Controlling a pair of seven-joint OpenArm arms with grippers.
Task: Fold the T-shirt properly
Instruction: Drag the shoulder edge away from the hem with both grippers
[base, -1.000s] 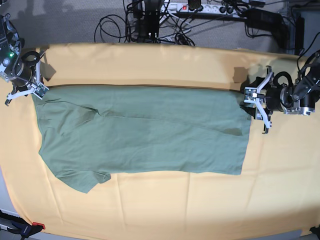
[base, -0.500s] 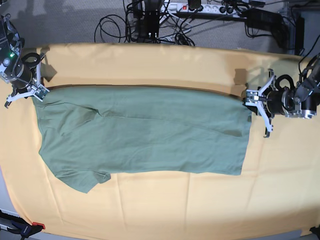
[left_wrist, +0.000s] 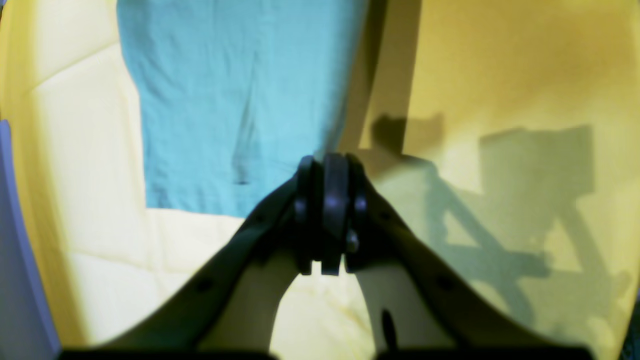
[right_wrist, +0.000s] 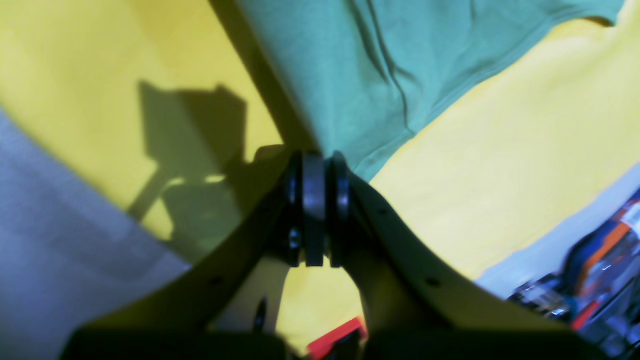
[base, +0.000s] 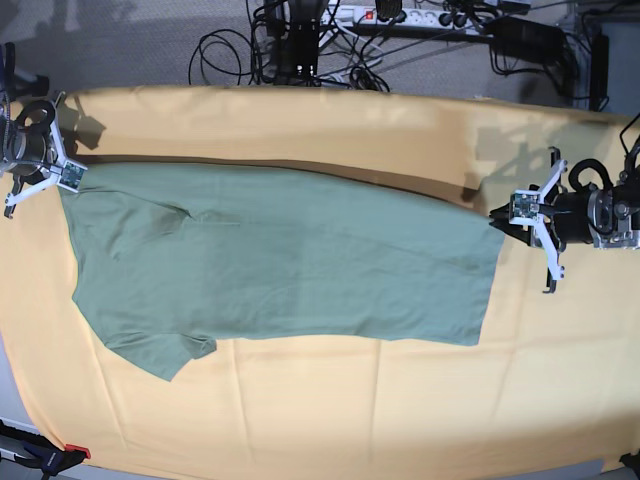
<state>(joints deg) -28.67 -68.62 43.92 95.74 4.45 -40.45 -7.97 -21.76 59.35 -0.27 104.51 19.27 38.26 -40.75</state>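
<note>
Both jaws read clenched from my end: left gripper (base: 512, 213) pinches the hem-side corner of the T-shirt (base: 290, 260), right gripper (base: 62, 175) pinches the opposite far corner by the sleeve end. Left wrist view, pads (left_wrist: 327, 200) pressed together with the T-shirt (left_wrist: 235, 100) edge running into them. Right wrist view same, pads (right_wrist: 315, 205) closed on the green T-shirt (right_wrist: 380, 65) corner. Shirt lies on the yellow-orange cloth (base: 320, 410), folded in half lengthwise, long axis running across the base view, sleeve (base: 165, 355) sticking out at the near corner on my right arm's side, hem toward my left arm. Far edge is stretched taut between the two grippers, with a shadow band beneath it
</note>
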